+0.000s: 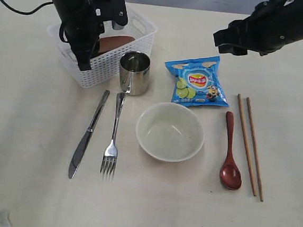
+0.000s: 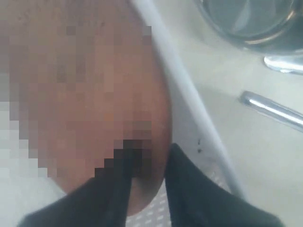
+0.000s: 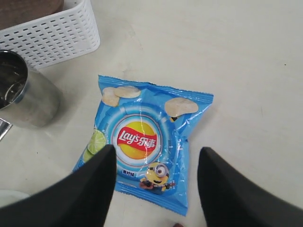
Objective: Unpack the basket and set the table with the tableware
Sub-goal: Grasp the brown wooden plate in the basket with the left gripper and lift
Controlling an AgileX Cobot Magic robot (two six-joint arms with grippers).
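Note:
The white basket point(image 1: 140, 26) stands at the back left of the table point(image 1: 27, 134), with the reddish-brown plate point(image 1: 118, 41) inside. My left gripper point(image 1: 85, 62) reaches into it; in the left wrist view point(image 2: 151, 150) its fingers pinch the plate's point(image 2: 85, 94) rim by the basket wall point(image 2: 189, 109). Laid out in front are the steel cup point(image 1: 134, 72), knife point(image 1: 88, 134), fork point(image 1: 112, 136), cream bowl point(image 1: 169, 132), dark red spoon point(image 1: 231, 152) and chopsticks point(image 1: 250, 146). My right gripper point(image 1: 224, 43) hangs open and empty above the chip bag point(image 3: 147, 137).
The blue chip bag point(image 1: 197, 81) lies behind the bowl, right of the cup point(image 3: 23, 94). The cup point(image 2: 251, 23) stands right against the basket's front corner, with two cutlery handles point(image 2: 272, 109) just beyond it.

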